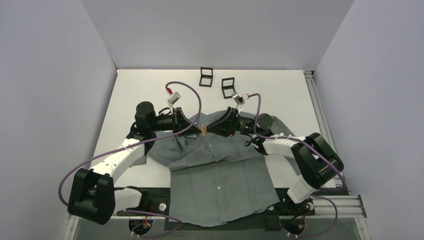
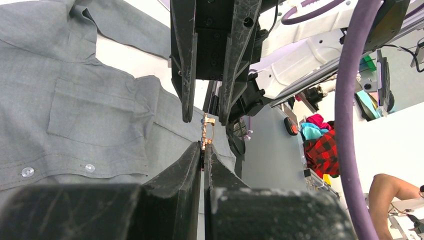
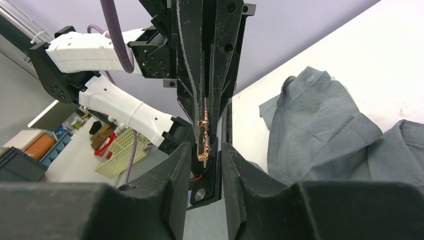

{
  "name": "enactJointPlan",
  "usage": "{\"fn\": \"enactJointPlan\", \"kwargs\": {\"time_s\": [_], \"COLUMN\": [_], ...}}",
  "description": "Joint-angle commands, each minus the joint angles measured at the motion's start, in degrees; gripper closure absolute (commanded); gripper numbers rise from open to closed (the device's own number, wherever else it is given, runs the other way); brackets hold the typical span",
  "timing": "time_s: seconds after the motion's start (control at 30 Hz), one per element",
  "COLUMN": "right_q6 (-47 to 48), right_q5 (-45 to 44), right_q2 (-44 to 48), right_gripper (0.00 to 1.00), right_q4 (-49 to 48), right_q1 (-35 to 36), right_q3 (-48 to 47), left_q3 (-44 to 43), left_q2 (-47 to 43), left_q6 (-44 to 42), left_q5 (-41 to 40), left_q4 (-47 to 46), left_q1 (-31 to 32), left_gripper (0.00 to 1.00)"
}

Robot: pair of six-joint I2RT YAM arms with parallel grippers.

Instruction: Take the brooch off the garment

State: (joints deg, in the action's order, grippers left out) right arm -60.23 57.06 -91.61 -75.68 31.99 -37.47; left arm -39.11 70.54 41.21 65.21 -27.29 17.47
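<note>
One brooch (image 2: 206,131): left claw (image 2: 203,151) pinches it, right claw (image 3: 206,148) straddles it.

My two arms wear smooth white shells over the long links, the left arm (image 1: 120,159) and the right arm (image 1: 280,145) alike, with chunky black housings at every joint. A thick purple cable (image 2: 345,100) loops along each. My left tool (image 2: 204,150) and right tool (image 3: 206,147) have tapered black fingers (image 3: 172,185), scuffed with pale scratches and dotted with recessed screw holes.
</note>
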Motion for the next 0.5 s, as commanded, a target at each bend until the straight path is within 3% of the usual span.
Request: {"fn": "enactJointPlan", "kwargs": {"time_s": [0.0,0.4,0.47], "right_q6": [3.66,6.26,6.31], "right_q5": [-0.17,-0.61,-0.82], "right_q2": [0.34,1.16,1.67], "right_gripper": [0.76,0.92,0.99], "right_q4": [0.13,2.41,1.94], "right_q1": [0.69,1.32,1.32], "right_q3": [-0.51,-1.27,-1.16], "left_q3": [0.34,0.33,0.19], "left_q2": [-1.52,-1.31,-1.23], "left_q6": [0.60,0.53,-0.02], "left_q5": [1.40,1.09,0.96], "left_q4": [-3.97,-3.82,-3.18], "left_q1": [-0.25,-0.08,-0.01], "left_gripper": [1.00,1.00,1.00]}}
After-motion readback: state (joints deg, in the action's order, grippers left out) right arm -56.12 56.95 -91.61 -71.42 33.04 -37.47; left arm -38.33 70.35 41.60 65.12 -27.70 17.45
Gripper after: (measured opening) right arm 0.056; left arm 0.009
